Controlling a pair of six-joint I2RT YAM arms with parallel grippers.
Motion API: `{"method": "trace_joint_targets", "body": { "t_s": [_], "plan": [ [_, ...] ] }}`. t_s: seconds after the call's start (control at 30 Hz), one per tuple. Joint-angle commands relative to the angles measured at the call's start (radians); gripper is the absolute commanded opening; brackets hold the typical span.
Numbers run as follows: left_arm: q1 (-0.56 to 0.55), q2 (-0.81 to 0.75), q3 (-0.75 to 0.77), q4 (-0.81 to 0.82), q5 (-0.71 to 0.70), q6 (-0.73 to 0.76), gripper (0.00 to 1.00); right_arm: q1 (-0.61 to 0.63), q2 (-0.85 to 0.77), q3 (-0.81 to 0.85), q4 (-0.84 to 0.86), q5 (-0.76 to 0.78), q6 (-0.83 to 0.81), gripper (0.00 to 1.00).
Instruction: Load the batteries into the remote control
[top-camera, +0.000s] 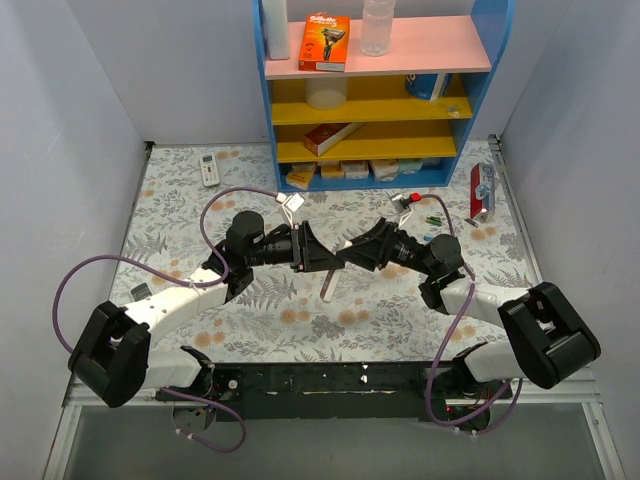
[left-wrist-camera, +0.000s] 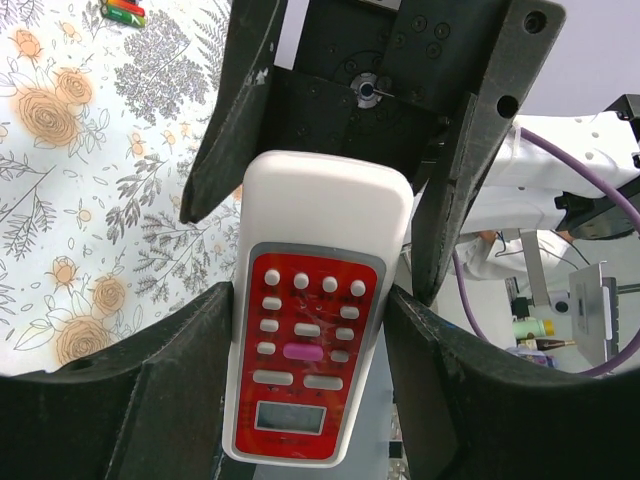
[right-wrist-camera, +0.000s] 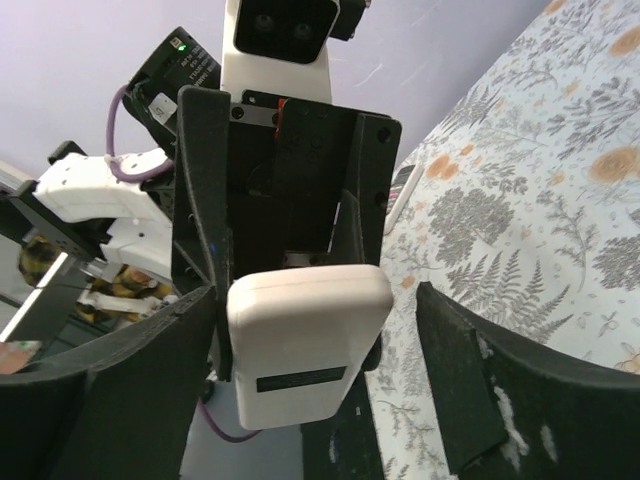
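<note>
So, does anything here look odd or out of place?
Only the remote control: it hangs in mid-air between the left gripper and right gripper rather than lying on the table. Nothing looks spilled or broken.

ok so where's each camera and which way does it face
top external: above, behind the robot, looking down on the table; left arm and right arm show.
left wrist: faces the remote control, red button side, between the left fingers.
right wrist: faces its white back, between the right fingers.
shared: both wrist views show the remote control, opposite sides.
</note>
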Motion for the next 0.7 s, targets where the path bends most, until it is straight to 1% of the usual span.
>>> {"method": "trace_joint_targets", "body": {
  "t_s": [0.0, 0.03, 0.07, 0.1, 0.13, 0.17, 0.2, 0.23, 0.27, 0.3, 0.33, 0.37, 0.4, 0.43, 0.47, 0.53, 0.57, 0.6, 0.63, 0.67],
  "plan": [
    [-0.011, -0.005, 0.043, 0.03, 0.012, -0.001, 0.11, 0.013, 0.014, -0.021, 0.227, 0.005, 0.061, 0.8],
    [-0.013, -0.004, 0.043, 0.029, 0.011, 0.001, 0.11, 0.015, 0.013, -0.027, 0.232, 0.007, 0.065, 0.75],
    [-0.015, -0.004, 0.045, 0.027, 0.011, 0.001, 0.11, 0.016, 0.013, -0.029, 0.235, 0.011, 0.067, 0.62],
    [-0.015, -0.004, 0.042, 0.024, 0.003, 0.006, 0.12, 0.015, 0.007, -0.034, 0.236, 0.015, 0.065, 0.55],
    [-0.016, -0.005, 0.042, 0.009, -0.003, 0.012, 0.16, 0.015, 0.002, -0.035, 0.236, 0.018, 0.065, 0.49],
    [-0.016, -0.005, 0.04, -0.002, -0.008, 0.019, 0.18, 0.015, -0.003, -0.041, 0.233, 0.025, 0.065, 0.35],
    [-0.016, -0.01, 0.042, -0.017, -0.015, 0.039, 0.21, 0.015, -0.013, -0.044, 0.226, 0.03, 0.056, 0.3],
    [-0.018, -0.014, 0.042, -0.049, -0.033, 0.05, 0.25, 0.015, -0.019, -0.046, 0.204, 0.035, 0.05, 0.25],
    [-0.018, -0.017, 0.039, -0.063, -0.044, 0.061, 0.39, 0.015, -0.029, -0.052, 0.186, 0.047, 0.041, 0.15],
    [-0.016, -0.031, 0.037, -0.074, -0.053, 0.068, 0.42, 0.015, -0.047, -0.055, 0.169, 0.054, 0.023, 0.11],
    [-0.018, -0.042, 0.028, -0.091, -0.078, 0.082, 0.46, 0.015, -0.058, -0.06, 0.154, 0.065, 0.012, 0.08],
    [-0.016, -0.053, 0.026, -0.102, -0.095, 0.087, 0.63, 0.015, -0.07, -0.063, 0.109, 0.086, 0.004, 0.05],
    [-0.018, -0.063, 0.022, -0.111, -0.112, 0.091, 0.73, 0.015, -0.097, -0.07, 0.085, 0.102, -0.008, 0.04],
    [-0.018, -0.095, 0.016, -0.129, -0.139, 0.108, 0.87, 0.015, -0.116, -0.073, 0.048, 0.12, -0.028, 0.03],
    [-0.027, -0.112, 0.002, -0.138, -0.199, 0.119, 0.97, 0.015, -0.134, -0.077, -0.027, 0.163, -0.04, 0.01],
    [-0.039, -0.166, -0.012, -0.166, -0.265, 0.148, 0.98, 0.015, -0.2, -0.08, -0.134, 0.214, -0.082, 0.01],
    [-0.066, -0.186, -0.02, -0.178, -0.338, 0.186, 0.98, 0.015, -0.225, -0.075, -0.193, 0.275, -0.094, 0.01],
    [-0.085, -0.203, -0.024, -0.189, -0.381, 0.209, 0.98, 0.015, -0.274, -0.072, -0.333, 0.309, -0.106, 0.01],
    [-0.106, -0.22, -0.029, -0.206, -0.427, 0.231, 0.98, 0.015, -0.3, -0.061, -0.398, 0.346, -0.111, 0.01],
    [-0.157, -0.255, -0.036, -0.209, -0.486, 0.283, 0.98, 0.015, -0.325, -0.055, -0.479, 0.382, -0.111, 0.01]
  ]
}}
